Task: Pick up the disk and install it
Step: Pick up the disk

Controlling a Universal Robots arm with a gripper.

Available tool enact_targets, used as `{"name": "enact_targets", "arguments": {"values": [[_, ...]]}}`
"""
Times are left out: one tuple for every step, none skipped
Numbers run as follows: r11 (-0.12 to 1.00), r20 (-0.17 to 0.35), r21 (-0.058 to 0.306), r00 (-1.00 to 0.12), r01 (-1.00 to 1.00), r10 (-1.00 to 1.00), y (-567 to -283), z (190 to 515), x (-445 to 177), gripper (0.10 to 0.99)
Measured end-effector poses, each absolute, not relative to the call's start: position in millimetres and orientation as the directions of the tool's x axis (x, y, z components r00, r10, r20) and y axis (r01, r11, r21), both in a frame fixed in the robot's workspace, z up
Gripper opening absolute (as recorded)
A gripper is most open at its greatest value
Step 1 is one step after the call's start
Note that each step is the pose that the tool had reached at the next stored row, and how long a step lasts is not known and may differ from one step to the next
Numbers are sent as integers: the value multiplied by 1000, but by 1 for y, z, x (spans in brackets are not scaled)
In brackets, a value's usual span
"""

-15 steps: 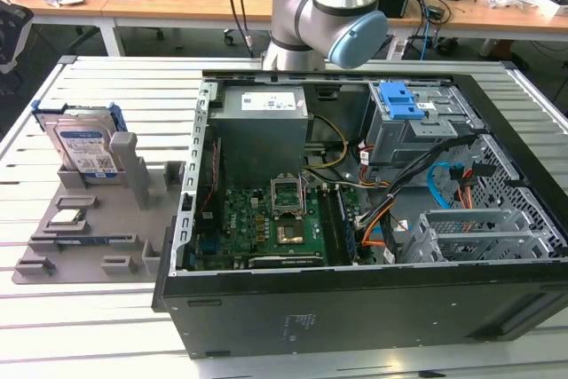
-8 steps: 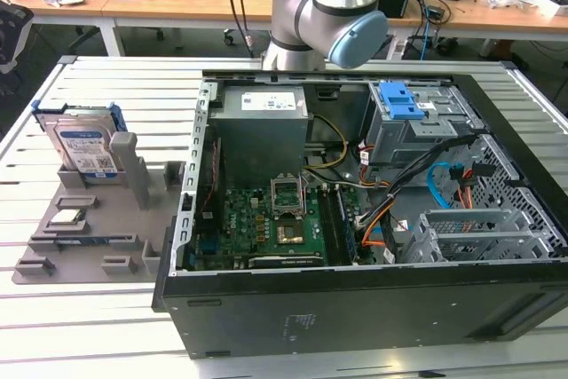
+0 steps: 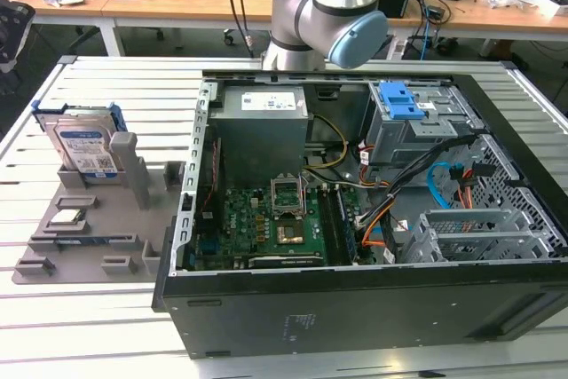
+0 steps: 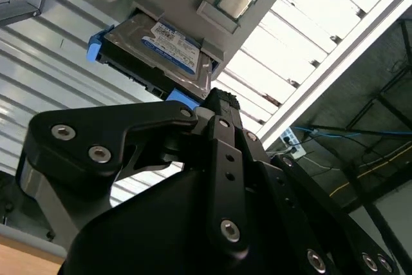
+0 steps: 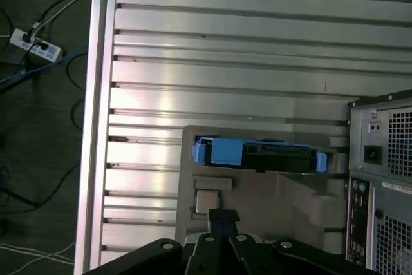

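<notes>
The disk (image 3: 84, 144) stands on edge in a slot of the grey holder tray (image 3: 98, 219), at the exterior view's left. It is a silver drive with a white-and-blue label in a blue bracket. In the second wrist view the disk (image 4: 161, 46) shows its labelled face. The first wrist view has the disk (image 5: 257, 154) edge-on, blue bracket uppermost. My gripper (image 5: 222, 216) hangs some way off the disk, not touching it. Its black fingers (image 4: 215, 104) are shut together on nothing.
An open computer case (image 3: 355, 219) lies on the slatted metal table (image 3: 115, 86), right beside the holder tray. A small square chip (image 3: 67, 217) rests on the tray. Inside the case are a blue latch plate (image 3: 404, 99) and metal drive cages (image 3: 479, 237). The arm (image 3: 328, 6) rises behind the case.
</notes>
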State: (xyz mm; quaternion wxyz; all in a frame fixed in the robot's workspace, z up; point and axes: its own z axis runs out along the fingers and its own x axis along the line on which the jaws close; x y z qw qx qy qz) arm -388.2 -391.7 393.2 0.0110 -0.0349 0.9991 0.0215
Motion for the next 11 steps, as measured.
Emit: {"name": "enact_targets", "arguments": {"values": [[995,-24,42,-996,-85,-84,-392,393,-388,106],[994,-24,42,-995,-99,-98,-392,393,-388,106],[992,-24,42,-993,-115,-114,-392,393,-388,106],[991,-24,42,-991,-130,-129,-392,393,-388,106],[983,-23,42,-984,-178,-177,-392,393,-388,106],[974,-24,42,-975,-223,-222,-392,393,-388,106],[969,-24,42,-970,-242,-241,-392,393,-388,106],[965,-24,42,-966,-260,-259,-392,393,-388,106],[959,-24,42,-960,-279,-278,-392,393,-388,106],[955,-24,42,-956,-293,-292,-392,393,-388,106],[951,-23,42,-952,-305,-304,-392,393,-388,106]]}}
